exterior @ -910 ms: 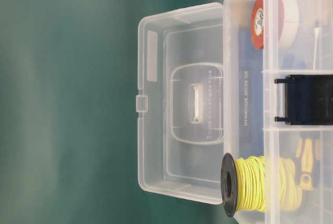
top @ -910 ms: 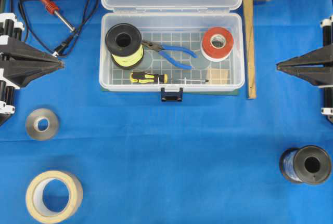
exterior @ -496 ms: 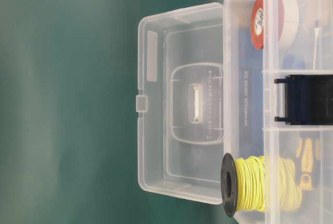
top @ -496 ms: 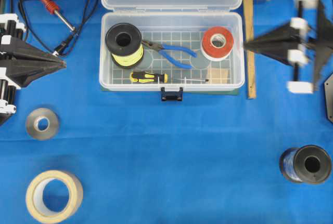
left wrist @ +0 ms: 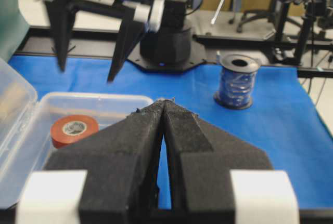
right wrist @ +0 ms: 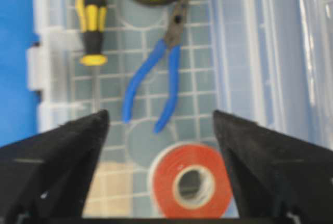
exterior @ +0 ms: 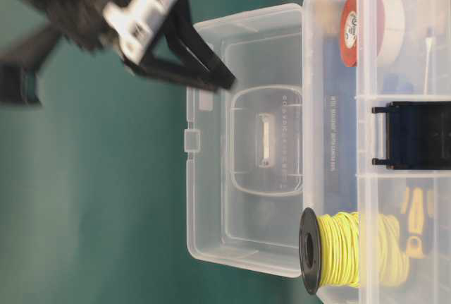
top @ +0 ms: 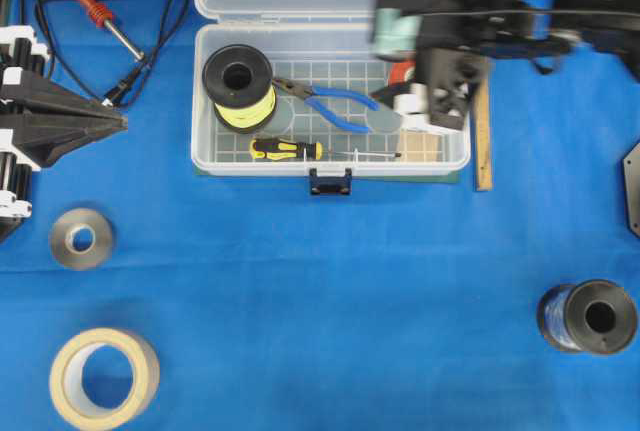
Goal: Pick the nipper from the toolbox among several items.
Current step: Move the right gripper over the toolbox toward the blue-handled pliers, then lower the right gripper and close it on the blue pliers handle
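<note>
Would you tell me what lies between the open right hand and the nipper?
In the right wrist view, the red-and-white tape roll sits under the right hand; beyond it, only bare grid floor reaches the nipper.

On the blue table [top: 330, 291] we see the toolbox [top: 205, 156] at 12, tape [top: 104, 378] at 8, a spool [top: 588, 318] at 4.

Layout inside the open toolbox [top: 200, 101], overhead view.
Wire spool [top: 238, 86] at left, tape roll [top: 402, 97] at right, nipper [top: 325, 103] between them; screwdriver [top: 300, 150] along the front wall, wooden block [top: 420, 145] at its tip.
</note>
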`<action>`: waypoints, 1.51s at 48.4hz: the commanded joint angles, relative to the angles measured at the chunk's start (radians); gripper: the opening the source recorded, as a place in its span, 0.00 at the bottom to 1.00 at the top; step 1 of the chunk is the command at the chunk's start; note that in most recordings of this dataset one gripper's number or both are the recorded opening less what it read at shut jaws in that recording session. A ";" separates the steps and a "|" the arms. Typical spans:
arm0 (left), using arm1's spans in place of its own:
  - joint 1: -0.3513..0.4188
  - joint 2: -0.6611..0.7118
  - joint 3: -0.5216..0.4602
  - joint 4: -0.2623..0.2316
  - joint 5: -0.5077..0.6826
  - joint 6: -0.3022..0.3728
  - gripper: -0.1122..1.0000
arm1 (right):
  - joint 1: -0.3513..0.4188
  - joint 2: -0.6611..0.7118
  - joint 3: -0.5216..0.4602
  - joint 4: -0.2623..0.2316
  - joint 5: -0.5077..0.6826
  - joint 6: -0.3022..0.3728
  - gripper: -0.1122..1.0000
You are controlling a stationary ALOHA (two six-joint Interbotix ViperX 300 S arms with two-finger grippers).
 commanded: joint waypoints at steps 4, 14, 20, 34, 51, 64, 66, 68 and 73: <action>0.002 0.011 -0.009 -0.002 -0.005 -0.002 0.10 | -0.009 0.103 -0.103 -0.021 0.048 -0.006 0.75; 0.002 0.011 -0.008 -0.002 -0.005 -0.002 0.10 | -0.034 0.232 -0.130 -0.021 0.038 -0.006 0.73; 0.002 0.014 -0.006 -0.002 -0.003 -0.002 0.10 | -0.038 0.287 -0.129 -0.018 0.005 -0.003 0.72; 0.000 0.015 -0.005 -0.002 0.003 -0.005 0.10 | -0.052 0.388 -0.129 -0.018 -0.075 0.000 0.71; 0.002 0.015 -0.002 -0.002 0.018 -0.023 0.10 | -0.051 0.442 -0.104 -0.018 -0.118 0.000 0.41; 0.002 0.008 -0.003 -0.002 0.020 -0.021 0.10 | -0.051 0.423 -0.100 -0.014 -0.124 0.005 0.22; 0.002 0.008 -0.003 -0.002 0.020 -0.021 0.10 | -0.052 0.410 -0.100 -0.014 -0.123 0.008 0.22; 0.002 0.008 -0.003 0.000 0.020 -0.023 0.10 | -0.052 0.390 -0.100 -0.014 -0.121 0.011 0.22; 0.002 0.006 -0.003 -0.002 0.020 -0.021 0.10 | -0.051 0.322 -0.098 -0.014 -0.118 0.017 0.22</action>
